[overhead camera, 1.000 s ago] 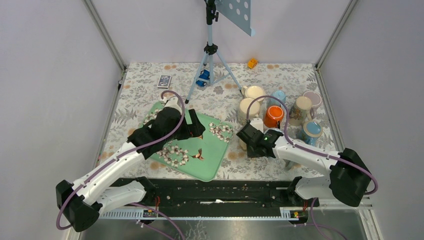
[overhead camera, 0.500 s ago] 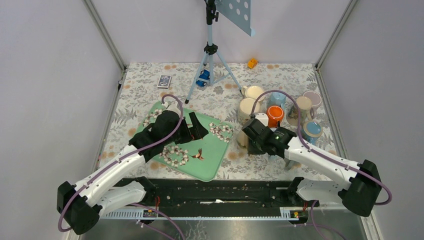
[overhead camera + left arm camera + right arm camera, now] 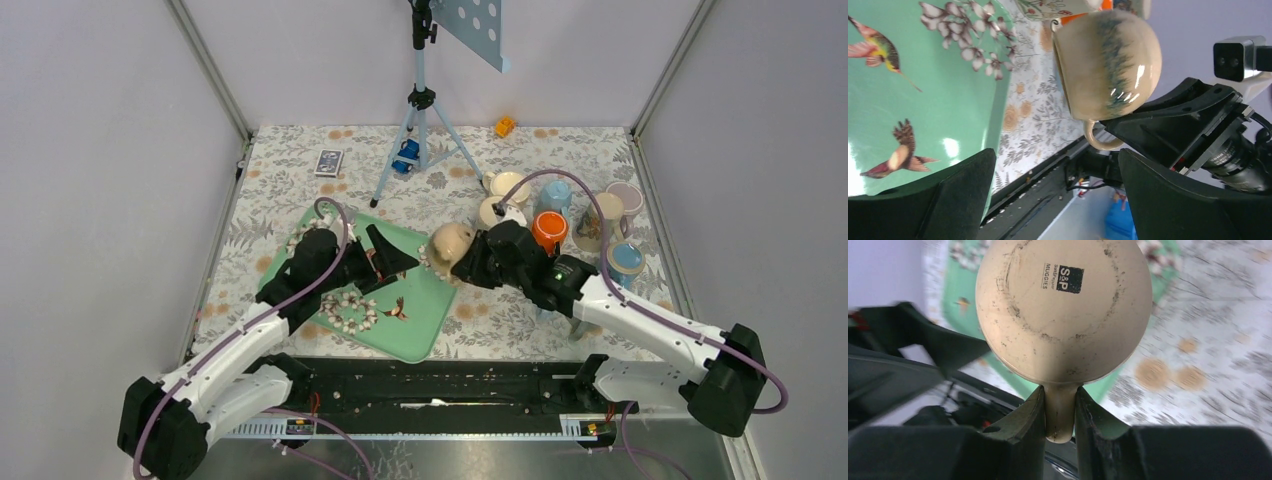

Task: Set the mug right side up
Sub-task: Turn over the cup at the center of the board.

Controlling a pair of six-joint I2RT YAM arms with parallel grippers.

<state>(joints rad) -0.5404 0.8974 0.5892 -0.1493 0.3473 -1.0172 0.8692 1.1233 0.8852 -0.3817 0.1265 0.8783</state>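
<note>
Right jaws pinching mug handle, green tray near, other mugs behind

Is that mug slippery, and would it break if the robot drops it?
Probably slippery: the mug looks glazed and shiny, and the right hand pinches only its handle. It looks ceramic, so a drop would likely chip or crack it.

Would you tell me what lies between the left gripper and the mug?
Nothing blocks it: the top view shows only the flowered edge of the tray beneath the gap between the left gripper and the mug.
</note>
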